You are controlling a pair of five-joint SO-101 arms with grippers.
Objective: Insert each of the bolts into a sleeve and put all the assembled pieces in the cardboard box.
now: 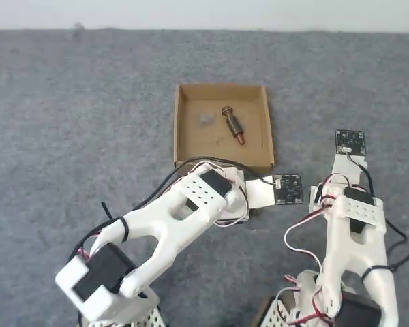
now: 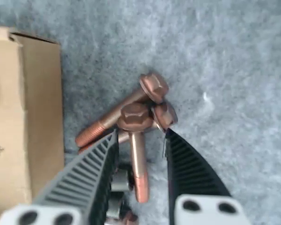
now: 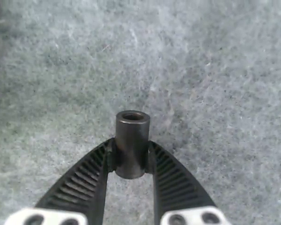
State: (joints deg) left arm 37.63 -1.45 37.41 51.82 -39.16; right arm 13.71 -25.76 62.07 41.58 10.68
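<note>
Three copper bolts lie piled on the grey carpet beside the cardboard box [image 2: 23, 117]. My left gripper [image 2: 140, 136] is open, and its fingers straddle the topmost bolt [image 2: 137, 154] without touching it. The other two bolts [image 2: 152, 89] lie crossed under it. In the high view the left arm [image 1: 191, 211] ends just below the near wall of the cardboard box [image 1: 221, 162]. My right gripper [image 3: 131, 150] is shut on a dark sleeve [image 3: 132, 140], held upright with its bore facing the camera. One assembled piece [image 1: 233, 126] lies inside the box.
The right arm [image 1: 354, 225] stands right of the box over bare carpet. Small dark parts [image 2: 118, 185] lie under the left fingers, too hidden to identify. Carpet stretches free to the left and behind the box.
</note>
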